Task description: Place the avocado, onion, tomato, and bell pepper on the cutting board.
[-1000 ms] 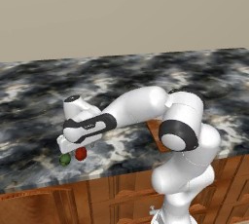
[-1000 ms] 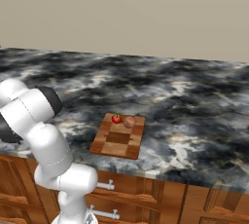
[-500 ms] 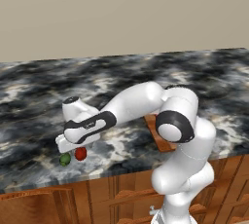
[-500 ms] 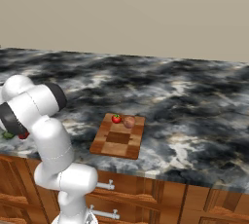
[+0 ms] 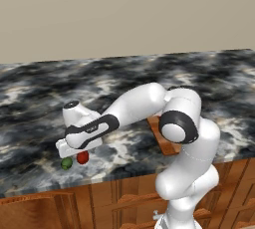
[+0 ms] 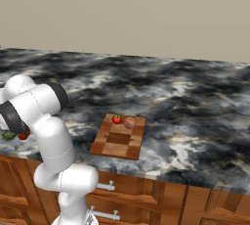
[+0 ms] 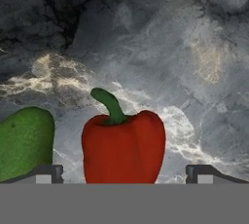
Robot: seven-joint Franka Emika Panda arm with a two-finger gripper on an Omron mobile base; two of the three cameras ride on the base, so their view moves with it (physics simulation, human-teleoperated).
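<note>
The deep-red bell pepper [image 7: 123,147] with a green stem lies on the counter between my open fingertips [image 7: 46,173], and the gripper [image 7: 125,173] is centred over it with nothing held. The dark green avocado [image 7: 24,142] lies just beside it. From the left base view, my gripper [image 5: 78,149] hovers right above the bell pepper [image 5: 82,157] and avocado [image 5: 66,163], near the counter's front edge. On the checkered cutting board [image 6: 117,143] rest the tomato [image 6: 116,119] and the pinkish onion [image 6: 130,122], side by side at its far end.
A dark marbled counter [image 6: 185,101] runs across the scene with wooden cabinets and drawer handles [image 6: 105,186] below. A beige wall stands behind it. My arm hides most of the board [image 5: 165,141] in the left base view.
The arm's elbow and shoulder have turned a little. The hand stays just above the bell pepper, and the jaws remain open.
</note>
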